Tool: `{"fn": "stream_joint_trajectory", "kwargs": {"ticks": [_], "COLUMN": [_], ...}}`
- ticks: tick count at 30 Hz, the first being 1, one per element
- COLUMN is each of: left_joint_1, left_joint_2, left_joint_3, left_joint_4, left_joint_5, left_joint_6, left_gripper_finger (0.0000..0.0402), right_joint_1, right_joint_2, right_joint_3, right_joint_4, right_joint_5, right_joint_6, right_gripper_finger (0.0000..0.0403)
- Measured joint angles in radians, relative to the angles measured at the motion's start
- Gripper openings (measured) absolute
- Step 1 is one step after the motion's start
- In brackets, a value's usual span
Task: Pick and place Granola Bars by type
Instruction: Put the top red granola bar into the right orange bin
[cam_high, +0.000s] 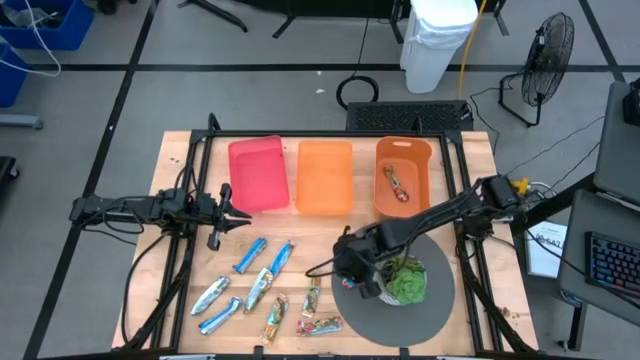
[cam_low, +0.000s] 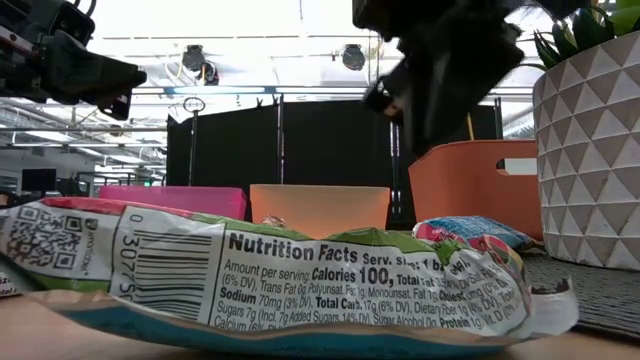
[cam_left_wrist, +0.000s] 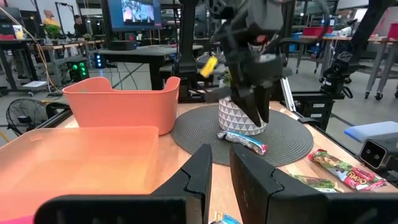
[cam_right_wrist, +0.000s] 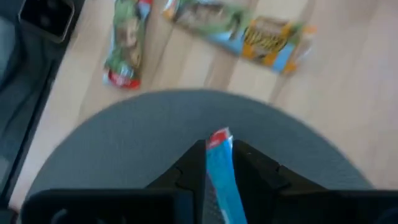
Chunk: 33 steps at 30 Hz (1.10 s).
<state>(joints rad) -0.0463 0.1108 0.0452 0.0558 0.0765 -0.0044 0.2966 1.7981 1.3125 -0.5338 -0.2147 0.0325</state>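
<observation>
Over mat (cam_right_wrist: 124, 143): R gripper (cam_right_wrist: 219, 155) nearing bar (cam_right_wrist: 219, 171)

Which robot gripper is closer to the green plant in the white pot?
The right gripper: it hangs right beside the green potted plant, over the round grey mat. The left gripper waits far across the table.

A pink plastic bin (cam_high: 259, 174), a pale orange plastic bin (cam_high: 325, 177) and a deeper orange tub (cam_high: 403, 177) sit across the high view's upper middle. Lower left, silver-blue foil bars (cam_high: 250, 255) lie beside green-gold ones (cam_high: 275, 318). A white pot with a diamond relief pattern (cam_low: 590, 150) stands on a grey round woven mat (cam_high: 385, 312), holding a green plant (cam_high: 406, 282).
</observation>
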Motion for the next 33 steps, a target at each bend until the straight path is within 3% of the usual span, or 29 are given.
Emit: {"fn": "stream_joint_trajectory", "kwargs": {"ticks": [6, 17, 33], "left_joint_1": [0.000, 0.000, 0.000], "left_joint_2": [0.000, 0.000, 0.000], "left_joint_3": [0.000, 0.000, 0.000], "left_joint_4": [-0.001, -0.001, 0.000], "left_joint_5": [0.000, 0.000, 0.000], "left_joint_6": [0.000, 0.000, 0.000], "left_gripper_finger": [0.0063, 0.0063, 0.0063], "right_joint_1": [-0.005, -0.027, -0.038], "right_joint_2": [0.033, 0.035, 0.155], "right_joint_3": [0.000, 0.000, -0.001], "right_joint_4": [-0.055, -0.041, -0.051], "right_joint_5": [-0.027, -0.026, -0.078], "right_joint_6": [-0.086, -0.181, -0.259], "right_gripper_finger": [0.0006, 0.0001, 0.0000]}}
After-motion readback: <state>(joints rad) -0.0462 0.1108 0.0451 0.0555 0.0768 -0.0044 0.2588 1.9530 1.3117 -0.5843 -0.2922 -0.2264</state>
